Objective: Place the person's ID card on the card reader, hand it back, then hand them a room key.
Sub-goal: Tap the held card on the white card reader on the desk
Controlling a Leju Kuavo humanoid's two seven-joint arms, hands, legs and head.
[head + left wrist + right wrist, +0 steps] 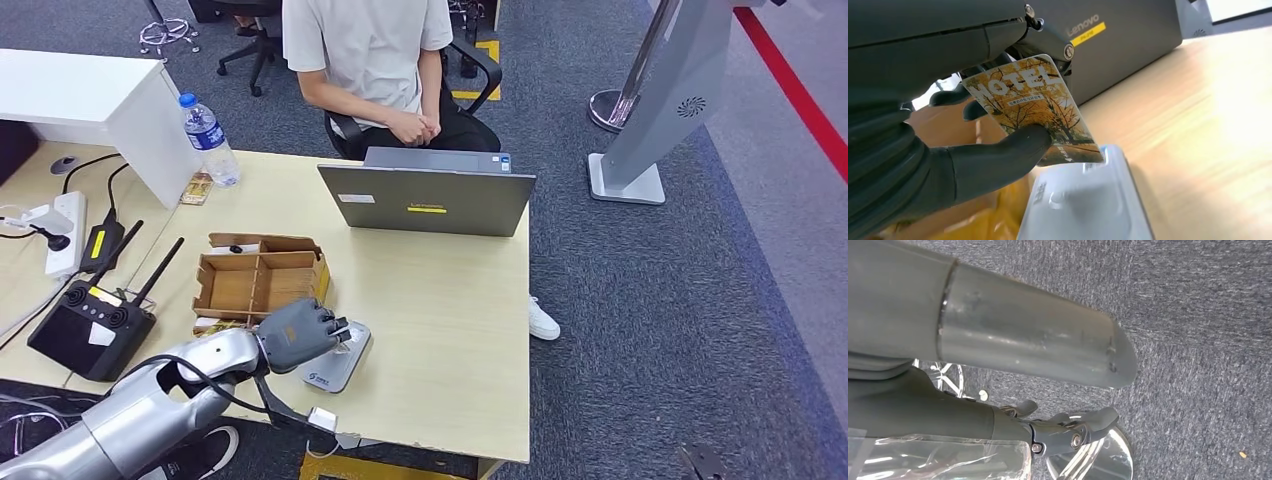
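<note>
One card (1035,107), printed MOTEL, pinched between thumb and fingers of my left hand (297,334), just above the card reader (338,364) near the desk's (450,330) front edge. My right hand (1068,427) hangs over carpet, fingers loosely apart, holding nothing.

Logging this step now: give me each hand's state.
Left hand: holds the motel key card over the card reader.
Right hand: open and empty.
</note>
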